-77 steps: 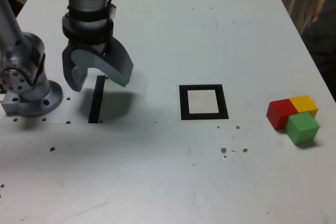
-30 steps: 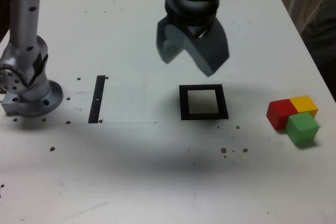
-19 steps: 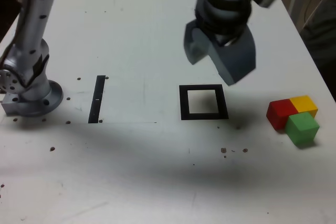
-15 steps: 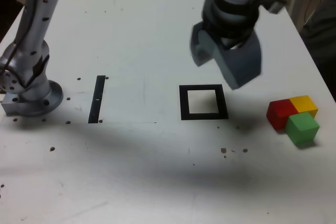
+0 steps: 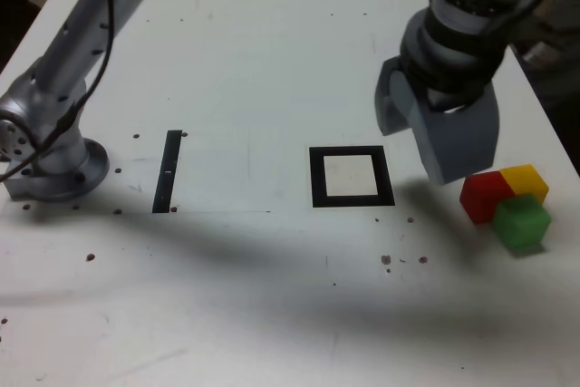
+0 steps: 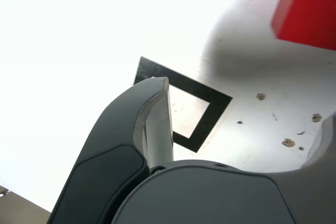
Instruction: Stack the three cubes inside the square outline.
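The three cubes sit clustered on the white counter (image 5: pixel 272 43), just beyond the fingers toward the exterior view's right: the red cube (image 5: pixel 482 195) closest to the fingers, the yellow cube (image 5: pixel 527 179) touching it on the far side, and the green cube (image 5: pixel 522 223) in front of both, touching them. None of them has shifted from where it lay in the earlier frames, though shadow now falls over the green one. In the wrist view the red cube (image 6: pixel 308 9) shows as a large block at the edge of the picture, ahead of the fingers.

The square outline (image 5: pixel 352 176) lies flat on the counter, just on the other side of the fingers from the cubes, toward the exterior view's left, with its pale centre bare. It has not moved either. In the wrist view it (image 6: pixel 184 107) is partly hidden behind one finger.

The gripper (image 5: pixel 439 138) has changed most. A few seconds back it hung near the thin black strip (image 5: pixel 166 171); then it crossed above the outline, and now it hovers between the outline and the cubes, its nearer finger just beside the red cube but apart from it. The fingers (image 5: pixel 460 138) are spread wide and carry nothing.

The arm now stretches across the counter from its base (image 5: pixel 50 156), well behind the fingers at the exterior view's left.
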